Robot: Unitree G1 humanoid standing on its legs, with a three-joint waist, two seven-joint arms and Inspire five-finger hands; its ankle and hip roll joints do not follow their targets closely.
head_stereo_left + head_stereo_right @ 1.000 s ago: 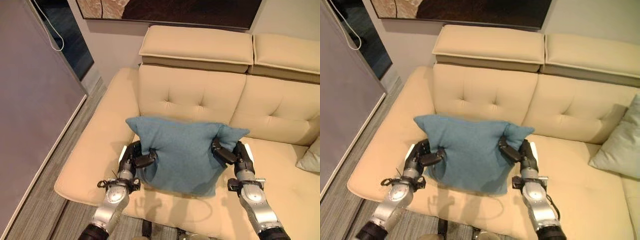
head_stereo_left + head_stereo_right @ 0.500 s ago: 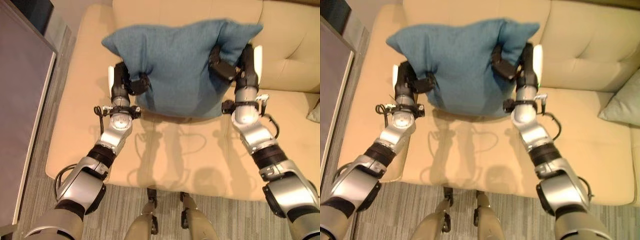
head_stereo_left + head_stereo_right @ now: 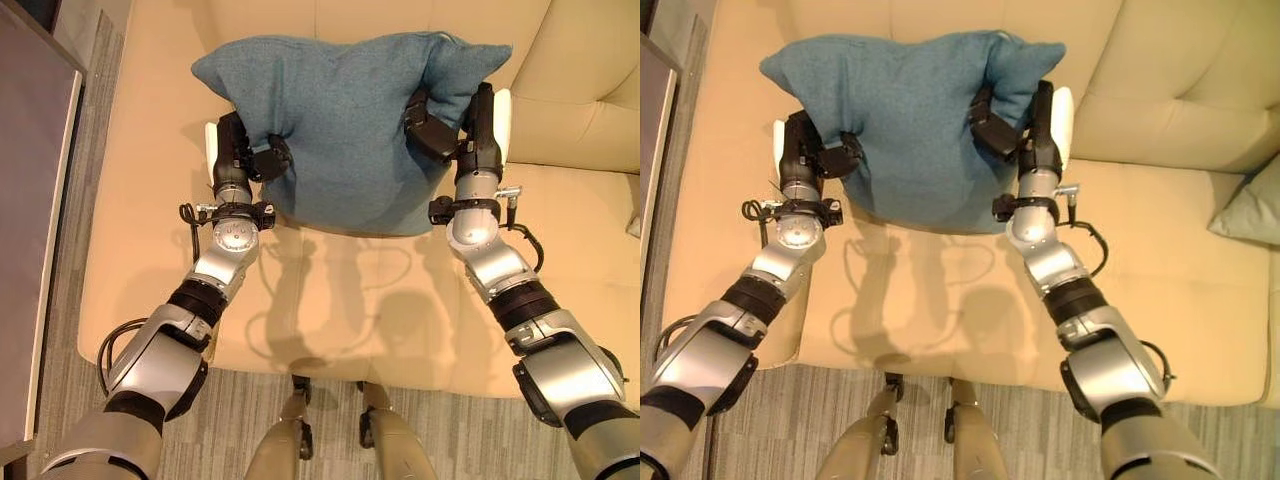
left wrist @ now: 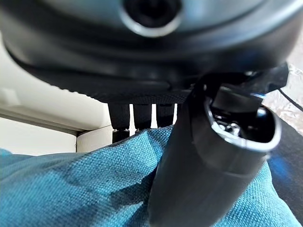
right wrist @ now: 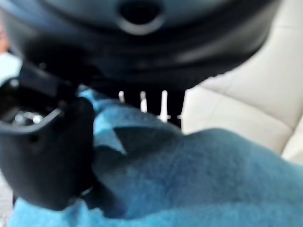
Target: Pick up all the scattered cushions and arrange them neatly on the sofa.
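A blue cushion (image 3: 345, 120) hangs between both hands above the seat of the tan sofa (image 3: 330, 310), near its backrest. My left hand (image 3: 238, 160) pinches the cushion's left edge, thumb (image 4: 208, 156) pressed into the cloth. My right hand (image 3: 462, 125) grips the right edge below the cushion's upper corner, its thumb (image 5: 42, 151) dug into the fabric (image 5: 199, 179). In the right eye view the same cushion (image 3: 905, 110) is lifted off the seat and casts a shadow under it.
A pale grey-green cushion (image 3: 1250, 210) leans on the sofa at the far right. The sofa's left armrest (image 3: 110, 250) borders a grey wood floor (image 3: 60, 330). Bare seat lies under and in front of the held cushion.
The camera has tilted down towards the seat and my arms. Both hands have carried the blue cushion a little further towards the backrest, grip unchanged.
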